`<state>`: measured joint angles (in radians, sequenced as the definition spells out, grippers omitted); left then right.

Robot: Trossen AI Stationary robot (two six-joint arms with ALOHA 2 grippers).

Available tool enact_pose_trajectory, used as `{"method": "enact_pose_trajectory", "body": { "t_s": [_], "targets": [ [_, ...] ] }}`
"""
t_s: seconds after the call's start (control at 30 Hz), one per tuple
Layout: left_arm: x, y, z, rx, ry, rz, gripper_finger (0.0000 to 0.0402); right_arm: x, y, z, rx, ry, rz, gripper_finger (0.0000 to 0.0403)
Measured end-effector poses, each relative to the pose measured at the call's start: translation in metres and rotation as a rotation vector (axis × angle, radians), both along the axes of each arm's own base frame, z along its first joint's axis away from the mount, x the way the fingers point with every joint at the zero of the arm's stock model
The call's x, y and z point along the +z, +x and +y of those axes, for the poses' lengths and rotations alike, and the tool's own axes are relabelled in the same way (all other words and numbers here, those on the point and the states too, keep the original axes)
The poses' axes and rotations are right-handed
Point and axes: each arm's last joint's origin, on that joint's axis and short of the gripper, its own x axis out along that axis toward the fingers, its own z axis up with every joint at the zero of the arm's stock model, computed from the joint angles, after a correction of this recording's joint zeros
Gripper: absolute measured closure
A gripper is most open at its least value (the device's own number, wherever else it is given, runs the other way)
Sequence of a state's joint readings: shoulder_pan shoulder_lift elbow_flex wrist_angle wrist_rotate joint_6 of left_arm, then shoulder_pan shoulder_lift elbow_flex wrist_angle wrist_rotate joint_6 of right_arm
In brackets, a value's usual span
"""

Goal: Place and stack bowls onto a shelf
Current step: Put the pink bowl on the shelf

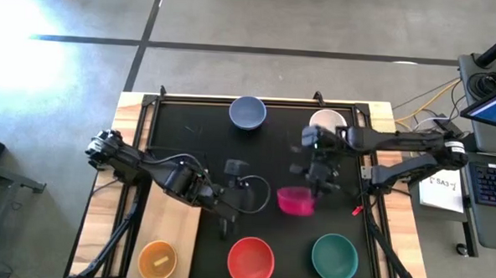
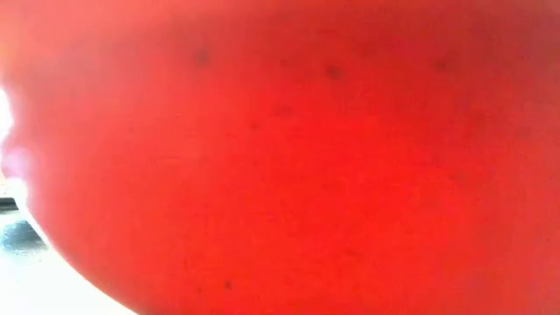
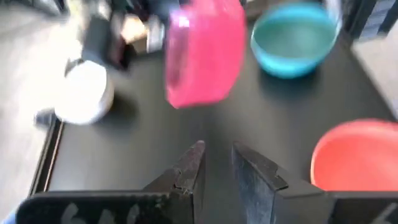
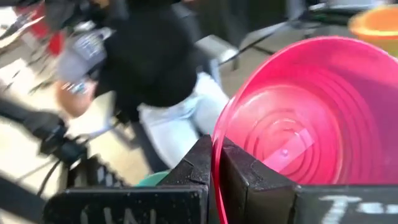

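Observation:
My right gripper (image 1: 315, 185) is shut on a magenta bowl (image 1: 296, 200) over the middle of the black table. The bowl is tipped on its side in the left wrist view (image 3: 205, 53). My left gripper (image 3: 217, 168) is empty, its fingers a little apart, left of the magenta bowl and pointing at it; it also shows in the high view (image 1: 250, 196). A red bowl (image 1: 251, 261) and a teal bowl (image 1: 335, 254) stand at the near edge. A blue-grey bowl (image 1: 247, 112) and a white bowl (image 1: 327, 121) stand at the far edge. An orange bowl (image 1: 157, 261) stands on the wooden shelf board (image 1: 177, 232). My right gripper pinches the magenta bowl's rim (image 4: 214, 140), one finger inside the bowl and one outside. The bowl is lifted clear of the table and tilted, its opening turned sideways.
The red bowl fills the low view (image 2: 280, 157). Wooden boards flank the black table on the left (image 1: 131, 117) and right (image 1: 381, 120). A laptop (image 1: 491, 179) and papers lie right of the table. A person in a black top (image 4: 149, 68) shows in the right wrist view.

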<state>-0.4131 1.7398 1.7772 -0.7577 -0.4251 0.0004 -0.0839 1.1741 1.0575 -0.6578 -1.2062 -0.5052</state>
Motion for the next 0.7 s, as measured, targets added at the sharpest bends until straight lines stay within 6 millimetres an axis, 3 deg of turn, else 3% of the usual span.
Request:
{"method": "enact_pose_trajectory", "body": {
  "t_s": [0.17,0.3,0.47,0.7],
  "targets": [
    [-0.011,0.015,-0.025,-0.199,0.024,-0.112,0.0339,-0.009,-0.008,0.034,0.174,-0.028,-0.023,0.0394],
    [-0.020,0.027,-0.040,-0.260,0.047,-0.170,0.0339,-0.014,-0.011,0.056,0.283,-0.039,-0.058,0.0394],
    [-0.031,0.039,-0.035,-0.348,-0.042,-0.137,0.0339,-0.014,-0.013,0.072,0.360,-0.044,-0.121,0.0394],
    [-0.040,0.051,-0.025,-0.454,-0.050,-0.118,0.0312,-0.013,-0.011,0.076,0.369,-0.072,-0.208,0.0394]
  ]
}}
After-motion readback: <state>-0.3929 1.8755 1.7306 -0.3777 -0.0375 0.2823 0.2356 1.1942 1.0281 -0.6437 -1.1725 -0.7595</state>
